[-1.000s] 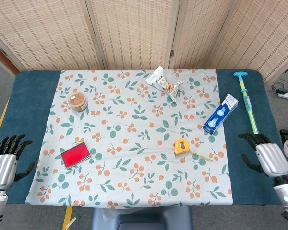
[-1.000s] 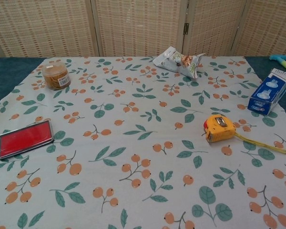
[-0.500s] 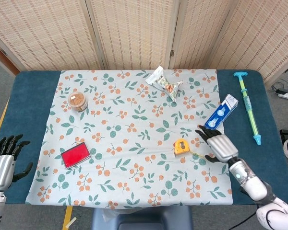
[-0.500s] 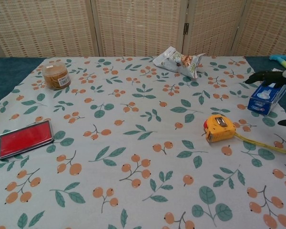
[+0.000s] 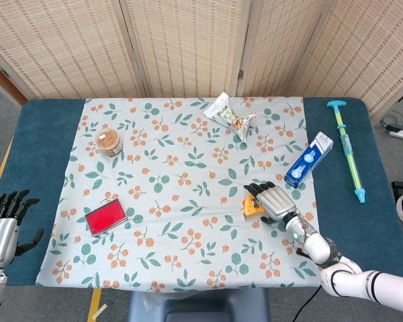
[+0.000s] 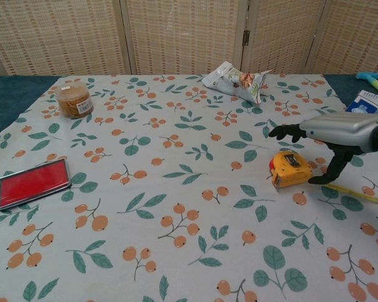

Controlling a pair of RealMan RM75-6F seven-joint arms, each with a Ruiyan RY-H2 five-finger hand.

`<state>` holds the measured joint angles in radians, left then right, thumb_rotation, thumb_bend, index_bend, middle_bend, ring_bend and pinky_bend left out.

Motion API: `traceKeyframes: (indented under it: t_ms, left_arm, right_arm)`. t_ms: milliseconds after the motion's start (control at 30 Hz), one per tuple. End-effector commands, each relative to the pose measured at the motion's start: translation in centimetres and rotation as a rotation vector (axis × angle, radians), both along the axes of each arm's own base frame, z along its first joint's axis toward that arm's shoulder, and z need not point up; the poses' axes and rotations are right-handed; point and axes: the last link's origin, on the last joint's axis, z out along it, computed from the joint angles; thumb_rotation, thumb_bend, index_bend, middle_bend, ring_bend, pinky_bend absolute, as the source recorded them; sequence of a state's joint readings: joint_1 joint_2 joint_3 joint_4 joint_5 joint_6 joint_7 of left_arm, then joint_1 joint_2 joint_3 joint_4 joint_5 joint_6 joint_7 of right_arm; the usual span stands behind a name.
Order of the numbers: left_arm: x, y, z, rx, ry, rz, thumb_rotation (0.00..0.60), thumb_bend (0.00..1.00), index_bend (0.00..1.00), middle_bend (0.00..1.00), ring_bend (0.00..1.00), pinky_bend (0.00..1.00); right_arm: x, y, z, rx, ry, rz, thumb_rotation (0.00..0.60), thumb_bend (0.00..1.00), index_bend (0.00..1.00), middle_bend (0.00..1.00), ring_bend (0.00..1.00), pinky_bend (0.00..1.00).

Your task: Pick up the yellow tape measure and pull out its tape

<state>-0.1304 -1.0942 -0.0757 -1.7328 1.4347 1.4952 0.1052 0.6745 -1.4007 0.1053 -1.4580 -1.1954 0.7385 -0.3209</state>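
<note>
On the cloth, one yellow tape measure (image 6: 290,169) lies under the spread, empty right hand (image 6: 331,132).

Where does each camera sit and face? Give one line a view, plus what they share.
Head view: high above, looking down on the whole table; shows left hand and right hand.
Chest view: low at the near edge, looking across the cloth; shows only the right hand.
Shared: yellow tape measure, right hand over it.
</note>
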Motion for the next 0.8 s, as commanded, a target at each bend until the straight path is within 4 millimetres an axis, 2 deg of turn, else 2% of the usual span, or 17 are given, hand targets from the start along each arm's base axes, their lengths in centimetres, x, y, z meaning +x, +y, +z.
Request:
traceKeyframes:
  t_ms: [33, 633, 733, 800]
  left_arm:
    - [-0.1, -0.1, 0.0, 0.0, 0.002, 0.005, 0.6, 0.38, 0.27, 0.14, 0.1, 0.0]
    - [-0.9, -0.7, 0.2, 0.006, -0.005, 0.037, 0.6, 0.38, 0.27, 0.14, 0.1, 0.0]
    - [-0.9, -0.8, 0.3, 0.008, -0.005, 0.039, 0.6, 0.38, 0.27, 0.14, 0.1, 0.0]
    - [-0.8, -0.8, 0.3, 0.01, -0.009, 0.038, 0.6, 0.38, 0.27, 0.14, 0.1, 0.0]
  right_arm:
    - [0.0, -0.2, -0.3, 0.002, 0.004, -0.001, 0.6, 0.31, 0.04, 0.16, 0.19, 0.16]
    - [-0.1, -1.4, -2.0, 0.009, 0.002, -0.024, 0.6, 0.31, 0.21, 0.25, 0.24, 0.17]
    - [0.1, -1.5, -2.3, 0.009, -0.003, -0.023, 0.6, 0.31, 0.24, 0.27, 0.26, 0.18]
    - [0.1, -1.5, -2.4, 0.008, -0.011, -0.025, 0.6, 0.35, 0.3, 0.31, 0.28, 0.19]
